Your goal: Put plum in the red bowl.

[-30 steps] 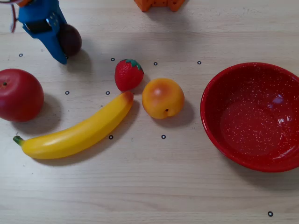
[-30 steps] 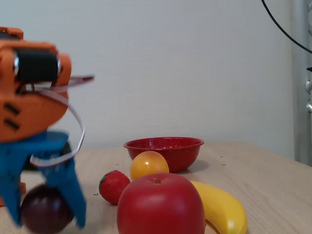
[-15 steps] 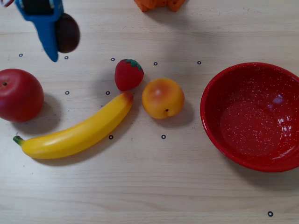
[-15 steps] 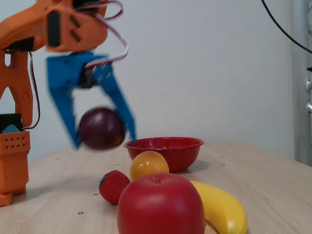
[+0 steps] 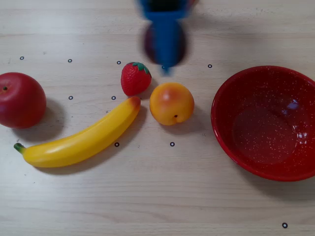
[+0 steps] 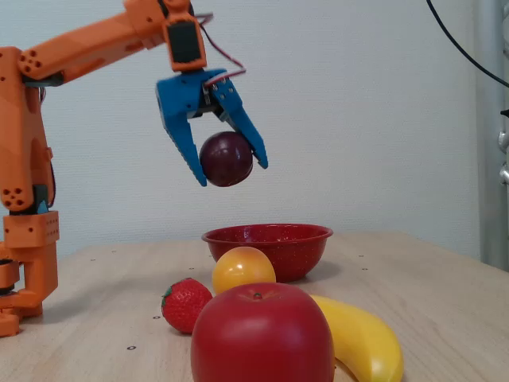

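My blue gripper is shut on the dark purple plum and holds it high above the table in the fixed view. In the overhead view the gripper is blurred at the top centre, with the plum showing on both sides of it. The red speckled bowl sits empty at the right of the overhead view; in the fixed view the bowl stands on the table below and slightly right of the held plum.
A strawberry, an orange fruit, a banana and a red apple lie left of the bowl. The orange arm base stands at the left in the fixed view.
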Controlling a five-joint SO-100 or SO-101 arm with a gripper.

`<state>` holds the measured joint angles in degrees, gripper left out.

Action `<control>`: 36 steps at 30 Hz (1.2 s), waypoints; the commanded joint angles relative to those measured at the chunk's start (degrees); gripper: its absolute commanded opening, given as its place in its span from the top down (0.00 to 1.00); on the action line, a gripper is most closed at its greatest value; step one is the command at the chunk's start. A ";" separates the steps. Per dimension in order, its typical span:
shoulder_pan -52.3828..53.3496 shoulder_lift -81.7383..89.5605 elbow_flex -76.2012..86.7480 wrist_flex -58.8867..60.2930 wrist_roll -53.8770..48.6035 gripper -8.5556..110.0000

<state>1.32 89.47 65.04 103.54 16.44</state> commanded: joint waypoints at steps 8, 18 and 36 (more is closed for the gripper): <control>18.37 0.18 -4.66 -9.23 -9.23 0.93; 27.07 -10.02 -2.64 -25.31 -4.83 0.93; 24.26 -18.63 7.21 -43.95 5.45 0.53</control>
<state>27.86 66.80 75.94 60.47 20.48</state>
